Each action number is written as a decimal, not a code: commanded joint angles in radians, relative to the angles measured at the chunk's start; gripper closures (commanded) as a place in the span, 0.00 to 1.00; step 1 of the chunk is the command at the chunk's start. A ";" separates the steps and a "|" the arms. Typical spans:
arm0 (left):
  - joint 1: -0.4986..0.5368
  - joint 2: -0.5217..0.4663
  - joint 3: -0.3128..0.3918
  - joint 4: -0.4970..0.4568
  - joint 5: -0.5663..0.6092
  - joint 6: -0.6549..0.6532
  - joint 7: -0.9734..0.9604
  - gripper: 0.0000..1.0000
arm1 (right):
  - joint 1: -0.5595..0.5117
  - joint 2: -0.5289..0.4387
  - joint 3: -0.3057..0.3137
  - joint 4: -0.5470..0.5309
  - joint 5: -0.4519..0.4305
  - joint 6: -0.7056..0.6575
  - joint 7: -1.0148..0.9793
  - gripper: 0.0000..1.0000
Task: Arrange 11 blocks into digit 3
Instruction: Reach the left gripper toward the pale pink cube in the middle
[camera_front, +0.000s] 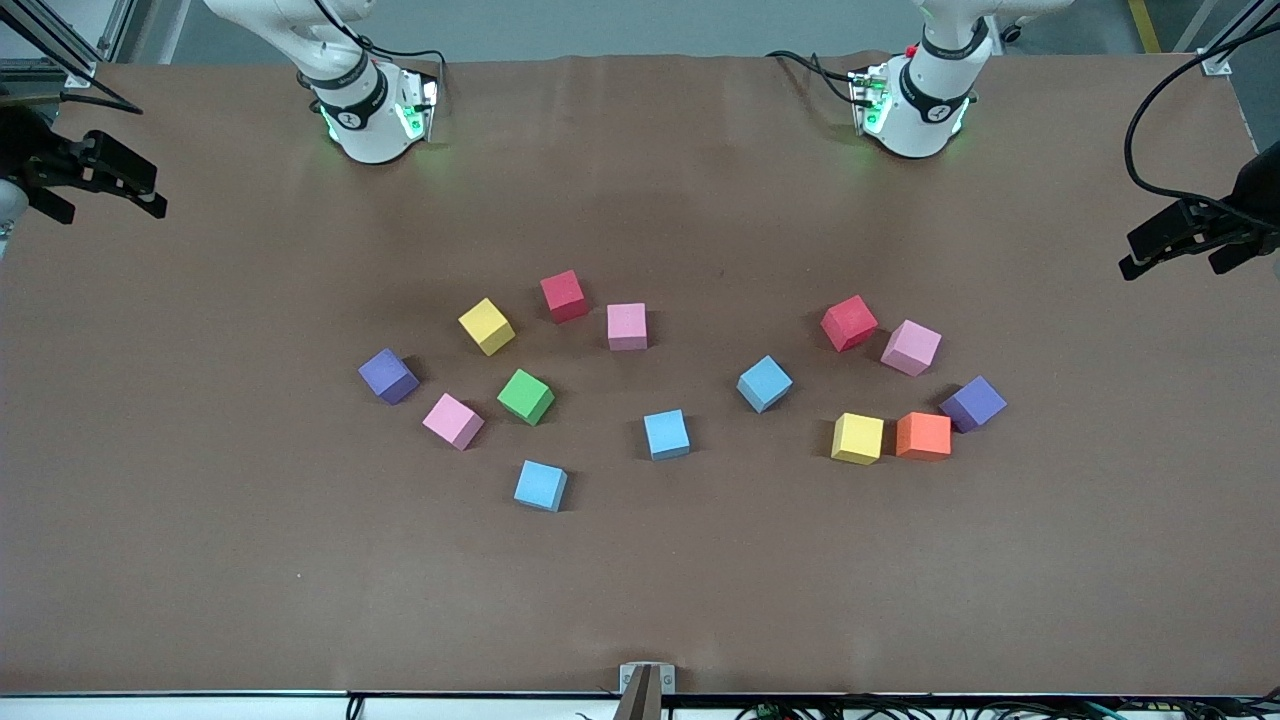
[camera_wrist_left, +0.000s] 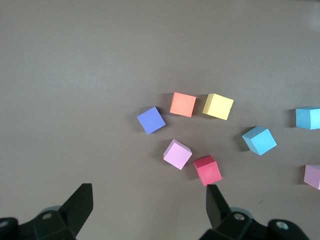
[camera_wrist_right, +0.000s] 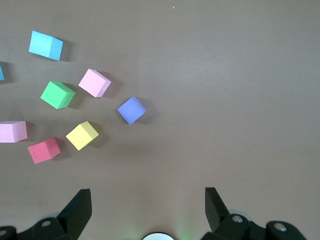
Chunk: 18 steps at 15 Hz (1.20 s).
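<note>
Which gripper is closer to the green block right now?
Right. The right gripper hangs open over the table's edge at the right arm's end, the end the green block lies toward. The left gripper hangs open over the opposite edge, clearly farther away.

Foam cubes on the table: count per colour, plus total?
red cube: 2
pink cube: 3
light blue cube: 3
yellow cube: 2
purple cube: 2
green cube: 1
orange cube: 1
Total: 14
</note>
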<state>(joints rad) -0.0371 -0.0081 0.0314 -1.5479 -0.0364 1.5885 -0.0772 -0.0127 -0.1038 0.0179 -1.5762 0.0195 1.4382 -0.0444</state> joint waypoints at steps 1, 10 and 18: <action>-0.003 -0.001 -0.004 -0.003 0.001 -0.015 -0.007 0.00 | -0.009 -0.022 0.008 -0.013 -0.001 -0.007 -0.008 0.00; -0.023 0.019 -0.066 -0.004 0.006 -0.016 -0.083 0.00 | -0.009 -0.022 0.008 -0.015 -0.001 -0.016 -0.019 0.00; -0.082 0.210 -0.384 -0.006 0.032 0.068 -0.530 0.00 | -0.010 -0.022 0.007 -0.016 0.011 -0.018 -0.017 0.00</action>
<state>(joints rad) -0.0847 0.1442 -0.3205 -1.5685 -0.0304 1.6170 -0.5265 -0.0127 -0.1038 0.0184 -1.5764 0.0196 1.4240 -0.0590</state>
